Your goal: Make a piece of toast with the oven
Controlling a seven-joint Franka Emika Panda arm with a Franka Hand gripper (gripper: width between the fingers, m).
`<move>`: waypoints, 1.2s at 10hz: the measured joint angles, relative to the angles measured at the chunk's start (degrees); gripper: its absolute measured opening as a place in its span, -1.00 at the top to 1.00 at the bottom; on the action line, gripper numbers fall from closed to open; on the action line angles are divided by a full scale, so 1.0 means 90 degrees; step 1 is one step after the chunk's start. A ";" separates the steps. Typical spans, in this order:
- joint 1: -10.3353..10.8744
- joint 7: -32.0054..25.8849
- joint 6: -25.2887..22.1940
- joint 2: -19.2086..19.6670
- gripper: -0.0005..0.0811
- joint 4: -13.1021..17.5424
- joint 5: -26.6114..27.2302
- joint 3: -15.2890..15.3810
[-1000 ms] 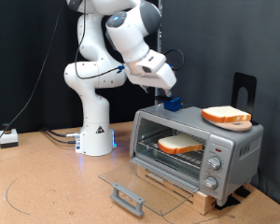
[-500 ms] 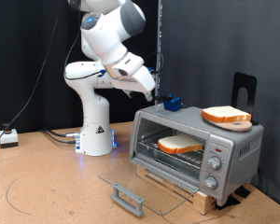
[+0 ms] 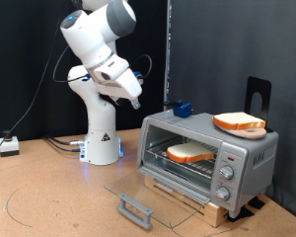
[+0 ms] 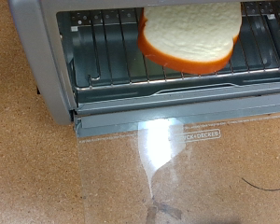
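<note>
The silver oven (image 3: 249, 158) stands at the exterior view's right with its glass door (image 3: 153, 196) dropped flat and the grey bar handle (image 3: 134, 208) in front. The piece of toast (image 3: 190, 152) lies on the wire rack inside. The wrist view looks down on the oven's open front (image 4: 47, 65), the toast (image 4: 189, 35) on the rack, and the door glass (image 4: 177, 168). My gripper (image 3: 138, 101) hangs in the air, up and to the exterior view's left of the oven, holding nothing that shows. Its fingers do not show in the wrist view.
A near-identical second slice (image 3: 239, 122) lies on the oven's roof, with a small blue object (image 3: 182, 109) at the roof's back left. A black stand (image 3: 257, 94) rises behind the oven. The arm's white base (image 3: 101, 138) and cables (image 3: 8, 146) sit at the left.
The arm has swung away from the oven's roof toward the exterior view's left. The toast, second slice and door have not moved.
</note>
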 joint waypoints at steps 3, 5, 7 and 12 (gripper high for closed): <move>-0.0002 0.0973 -0.0486 -0.0008 -0.99 0.0027 0.0348 0.0002; -0.0049 0.2515 -0.1074 0.0066 -0.99 0.0296 0.0672 -0.0009; -0.0182 0.3810 -0.1140 0.0328 -0.99 0.0547 0.1250 -0.0075; -0.0333 0.5731 -0.2038 0.0833 -0.99 0.0961 0.1171 -0.0123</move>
